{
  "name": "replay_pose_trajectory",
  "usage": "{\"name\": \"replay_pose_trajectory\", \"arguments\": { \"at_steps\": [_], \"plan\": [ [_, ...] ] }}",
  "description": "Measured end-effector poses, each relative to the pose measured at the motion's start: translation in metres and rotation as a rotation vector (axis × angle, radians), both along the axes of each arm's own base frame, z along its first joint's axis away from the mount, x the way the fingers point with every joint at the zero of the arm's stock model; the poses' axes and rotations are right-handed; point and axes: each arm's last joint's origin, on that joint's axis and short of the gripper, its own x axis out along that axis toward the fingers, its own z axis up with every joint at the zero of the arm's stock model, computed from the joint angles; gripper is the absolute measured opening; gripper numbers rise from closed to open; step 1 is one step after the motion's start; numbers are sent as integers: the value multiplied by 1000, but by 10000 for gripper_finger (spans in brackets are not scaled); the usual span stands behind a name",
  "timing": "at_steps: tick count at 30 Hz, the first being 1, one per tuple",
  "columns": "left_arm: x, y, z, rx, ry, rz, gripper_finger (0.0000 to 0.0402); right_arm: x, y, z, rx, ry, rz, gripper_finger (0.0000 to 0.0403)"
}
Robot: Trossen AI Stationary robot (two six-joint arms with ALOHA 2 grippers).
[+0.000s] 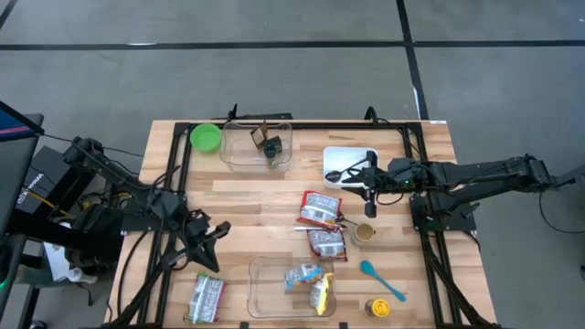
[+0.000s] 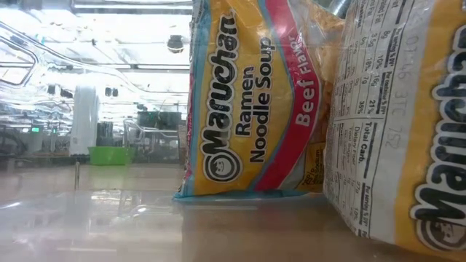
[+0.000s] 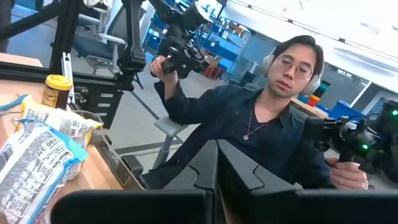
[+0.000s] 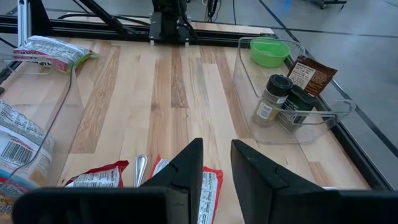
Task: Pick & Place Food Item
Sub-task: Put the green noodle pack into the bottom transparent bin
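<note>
Two red ramen packets lie flat on the wooden table's middle. Another packet lies near the front left corner. More ramen packets stand in the clear near bin. My left gripper hovers shut and empty left of that bin, pointing level past the table's near edge; in its wrist view the fingers meet. My right gripper hangs above the red packets, narrowly open with nothing between its fingers.
A far clear bin holds spice jars and a brown packet. A green bowl, a white tray with a black spoon, a cup, a blue spoon and a yellow jar are around. A person sits beyond the near edge.
</note>
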Motion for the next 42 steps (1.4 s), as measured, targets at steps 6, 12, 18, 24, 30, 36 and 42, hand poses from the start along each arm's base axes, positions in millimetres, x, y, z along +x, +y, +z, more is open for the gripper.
{"name": "replay_pose_trajectory", "arguments": {
  "at_steps": [6,12,18,24,30,36,42],
  "plan": [
    [0,0,-6,99,-29,0,1,0,0,0,0,0,0,77],
    [-1,3,-27,288,90,41,1,0,0,0,-18,3,8,77],
    [-5,8,-43,375,274,119,1,1,-1,2,-121,-8,48,77],
    [-10,18,-59,541,407,305,1,2,-4,4,-230,-2,75,77],
    [-14,25,-67,656,472,409,1,1,-8,3,-259,7,63,77],
    [-15,25,-68,663,478,410,1,1,-12,3,-262,12,43,77],
    [-14,25,-68,662,476,409,1,1,-18,3,-256,14,13,77]
  ]
}}
